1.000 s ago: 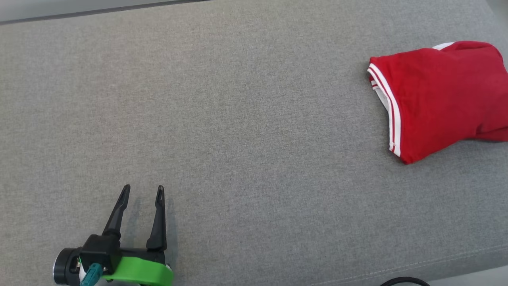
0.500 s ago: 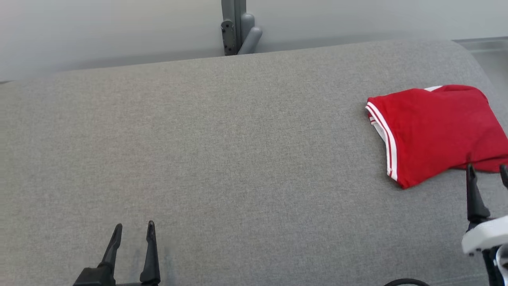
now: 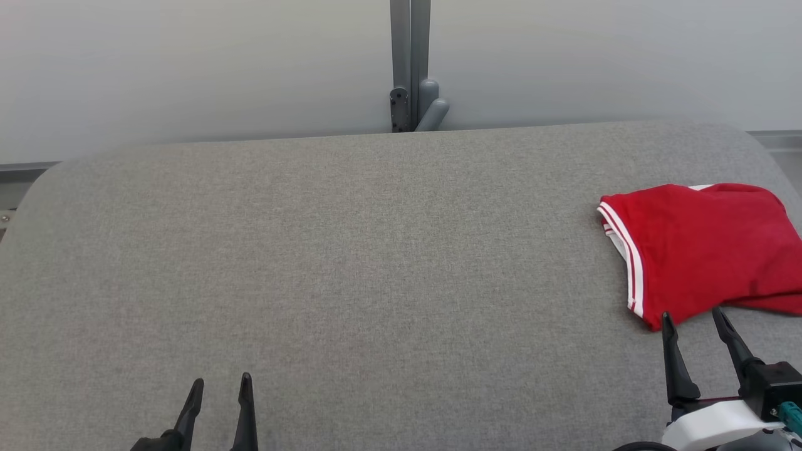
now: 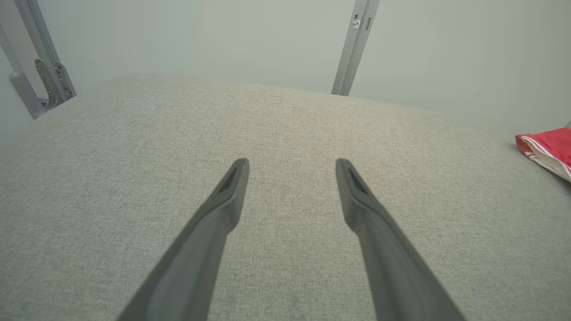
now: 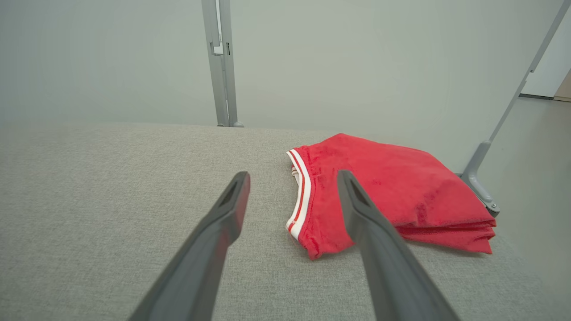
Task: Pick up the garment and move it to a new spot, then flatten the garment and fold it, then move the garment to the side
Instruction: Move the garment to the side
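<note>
Where the garment sits: red garment (image 3: 702,250) lies folded at the desk's (image 3: 351,250) right edge, likely its set-aside spot.
Right end effector (image 3: 691,313): fingers apart, empty, just short of the garment's near hem.
Left end effector (image 3: 222,378): fingers apart, empty, well away over bare fabric.

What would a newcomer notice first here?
The folded red garment with white-striped trim stands out, lying at the right end of the grey padded surface. The right claw points at its near edge, open; the left claw sits open at lower left.
</note>
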Controlling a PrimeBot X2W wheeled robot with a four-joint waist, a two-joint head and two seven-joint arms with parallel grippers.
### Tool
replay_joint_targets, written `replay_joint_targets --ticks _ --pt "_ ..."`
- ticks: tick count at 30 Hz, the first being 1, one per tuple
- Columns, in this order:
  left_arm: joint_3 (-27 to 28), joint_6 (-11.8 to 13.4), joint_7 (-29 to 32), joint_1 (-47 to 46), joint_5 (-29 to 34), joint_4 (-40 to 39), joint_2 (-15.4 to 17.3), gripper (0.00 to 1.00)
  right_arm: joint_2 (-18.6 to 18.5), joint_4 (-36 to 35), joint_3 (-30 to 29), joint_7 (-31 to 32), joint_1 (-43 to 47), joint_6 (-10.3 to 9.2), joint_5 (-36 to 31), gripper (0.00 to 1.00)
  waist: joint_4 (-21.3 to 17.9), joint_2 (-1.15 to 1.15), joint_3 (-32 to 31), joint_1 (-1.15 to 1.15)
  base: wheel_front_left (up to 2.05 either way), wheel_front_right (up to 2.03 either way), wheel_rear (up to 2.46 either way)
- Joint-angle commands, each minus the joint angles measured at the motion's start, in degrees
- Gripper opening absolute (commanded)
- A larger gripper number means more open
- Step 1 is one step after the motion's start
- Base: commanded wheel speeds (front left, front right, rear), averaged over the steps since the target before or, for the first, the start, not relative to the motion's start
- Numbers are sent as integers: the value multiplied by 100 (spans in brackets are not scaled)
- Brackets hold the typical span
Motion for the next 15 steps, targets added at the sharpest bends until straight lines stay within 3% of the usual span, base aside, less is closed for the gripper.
replay_joint_targets --ticks 1,15 --pt "-12 -62 -12 10 -75 86 12 100 13 -52 16 -7 51 -8 -53 100 15 1 -68 0 0 0 0" --pt "8 -244 -12 -165 -107 373 12 100 -40 330 198 -8 -184 -8 111 100 49 1 -144 0 0 0 0"
